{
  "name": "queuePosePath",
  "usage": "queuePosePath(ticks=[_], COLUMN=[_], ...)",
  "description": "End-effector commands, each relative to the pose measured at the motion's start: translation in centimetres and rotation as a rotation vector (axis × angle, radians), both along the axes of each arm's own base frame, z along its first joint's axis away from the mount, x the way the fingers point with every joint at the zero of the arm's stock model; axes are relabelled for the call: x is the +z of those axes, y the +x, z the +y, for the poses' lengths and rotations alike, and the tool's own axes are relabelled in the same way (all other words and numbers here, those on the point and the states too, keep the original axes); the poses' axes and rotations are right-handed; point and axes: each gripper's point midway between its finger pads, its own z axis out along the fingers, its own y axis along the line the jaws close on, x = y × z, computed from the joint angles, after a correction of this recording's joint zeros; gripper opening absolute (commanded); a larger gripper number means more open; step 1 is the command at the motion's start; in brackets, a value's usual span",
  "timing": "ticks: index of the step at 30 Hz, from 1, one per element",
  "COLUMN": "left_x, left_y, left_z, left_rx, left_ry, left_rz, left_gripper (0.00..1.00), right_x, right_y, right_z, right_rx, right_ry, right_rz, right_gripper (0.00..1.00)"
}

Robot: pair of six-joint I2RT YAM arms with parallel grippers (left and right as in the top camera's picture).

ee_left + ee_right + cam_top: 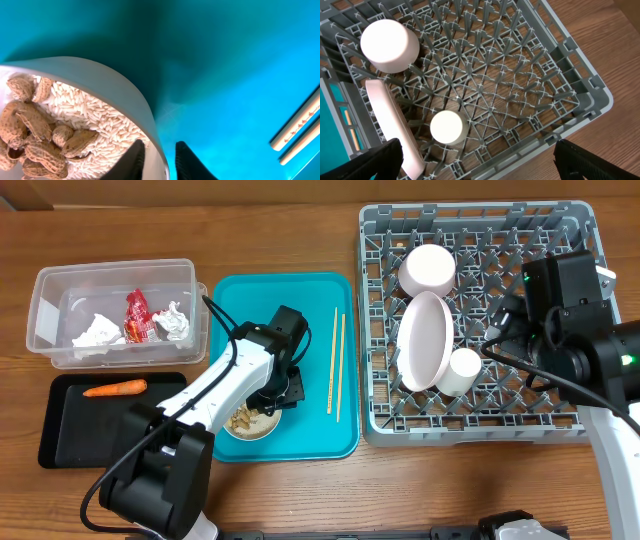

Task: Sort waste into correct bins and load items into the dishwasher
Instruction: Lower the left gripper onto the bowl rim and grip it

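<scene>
on the flat teal plastic serving tray at mid-bench sits the round white bowl of pale rice grains and beige peanut shells, toward the tray's near left corner. the left pincer is narrow and astride the bowl's rim, one finger inside the wall and one outside; whether the pads already bite i cannot tell. i judge the bowl stiff, smooth, rather slippery and breakable if dropped, with a loose, light load. it wants a firm pinch on the rim and a level carry until the scraps are tipped out, likely into the shallow black rectangular tray at near left, where the small orange carrot lies. the pair of thin light wooden chopsticks lies right of the bowl on the teal tray; they look light, stiff and apt to roll, best pinched together near the middle. the clear rectangular plastic tub at far left holds crumpled white tissues and the shiny red snack wrapper. in the large square grey plastic dish rack at right are an upturned white bowl, the round pale pink-white plate leaning on edge, and the small white cup. the right pincer hangs wide and empty over the rack. no writing is legible: the chopsticks bear small reddish marks and the wrapper some print, both too small to read.
</scene>
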Motion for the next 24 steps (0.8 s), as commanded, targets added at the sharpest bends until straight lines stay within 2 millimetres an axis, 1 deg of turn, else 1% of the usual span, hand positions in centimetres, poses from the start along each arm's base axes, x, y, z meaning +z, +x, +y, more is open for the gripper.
queuePosePath(ticks=[1,5,7,18,22,24], left_x=[-0.1,-0.1,-0.1,-0.1,0.4,1.0], left_y=[0.2,0.3,0.3,0.2,0.0,0.4], left_z=[-0.3,-0.3,-0.4,-0.3,-0.1,-0.1], left_rx=[0.007,0.007,0.007,0.007,0.006,-0.006], left_ry=[-0.001,-0.002,-0.003,-0.002,0.001,0.0], left_rz=[-0.002,-0.005,-0.007,-0.003,-0.006,-0.03], left_gripper=[0.19,0.06,0.04,0.04,0.04,0.04], right_x=[0.7,0.7,0.7,0.7,0.7,0.7], right_y=[0.2,0.2,0.2,0.2,0.2,0.2], right_z=[0.0,0.0,0.0,0.0,0.0,0.0], right_rx=[0.007,0.007,0.007,0.007,0.007,0.007], right_ry=[0.0,0.001,0.0,0.001,0.0,0.001], right_rz=[-0.021,-0.021,-0.021,-0.021,-0.021,-0.021], right_gripper=[1.0,1.0,1.0,1.0,1.0,1.0])
